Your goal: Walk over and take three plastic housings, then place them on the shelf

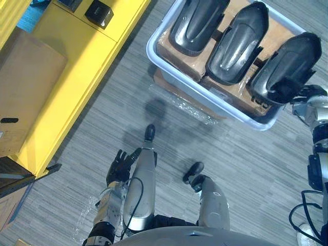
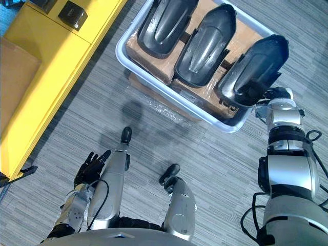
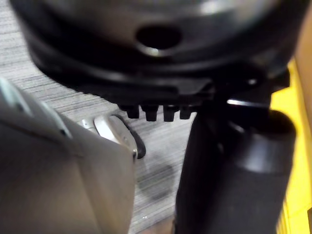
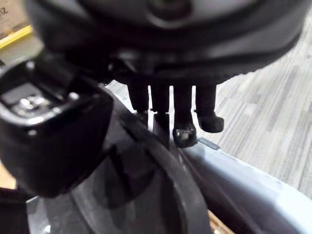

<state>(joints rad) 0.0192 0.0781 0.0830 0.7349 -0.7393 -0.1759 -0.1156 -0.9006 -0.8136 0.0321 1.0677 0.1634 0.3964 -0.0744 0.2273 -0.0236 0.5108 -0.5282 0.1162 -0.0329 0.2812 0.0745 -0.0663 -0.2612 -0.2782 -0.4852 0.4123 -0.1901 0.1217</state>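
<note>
Three black plastic housings lie side by side, hollow side up, in a pale bin [image 1: 169,64]: the left housing [image 1: 197,25], the middle housing [image 1: 238,43] and the right housing [image 1: 287,59]. My right hand [image 1: 283,91] sits on the near end of the right housing. In the right wrist view its fingers [image 4: 183,112] reach down the outside of that housing's rim [image 4: 146,195], while the thumb [image 4: 48,126] rests on the inside. My left hand [image 1: 120,164] hangs low by my side with relaxed fingers, holding nothing.
A yellow shelf unit [image 1: 77,66] runs along the left, with a cardboard box [image 1: 25,87] and small black boxes [image 1: 99,13] on it. The bin rests on cardboard cartons [image 1: 179,48], with clear plastic wrap [image 1: 189,107] on the grey carpet beside it.
</note>
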